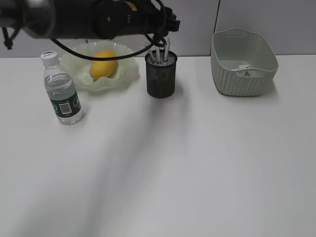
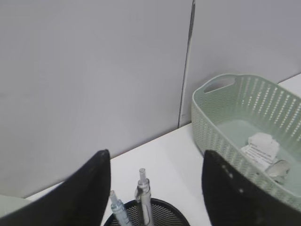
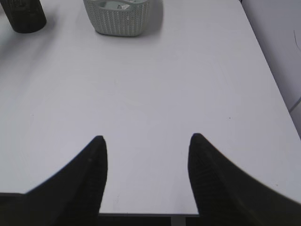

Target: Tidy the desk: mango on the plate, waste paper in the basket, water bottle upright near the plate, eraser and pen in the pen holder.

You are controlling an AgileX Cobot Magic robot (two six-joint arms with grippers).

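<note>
The left gripper point(image 2: 155, 188) hovers, jaws wide and empty, over the pen holder point(image 1: 161, 74). The right gripper point(image 3: 146, 179) gapes empty too. Dipping could topple the holder.

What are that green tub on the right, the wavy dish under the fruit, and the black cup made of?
The basket looks like matte moulded plastic: its woven pattern is too regular, with cut-out handles. The plate seems to be glass, or possibly clear plastic: pale green, translucent and glossy at its ruffled rim. The pen holder appears to be black metal wire mesh, since light shows through its fine grid.
</note>
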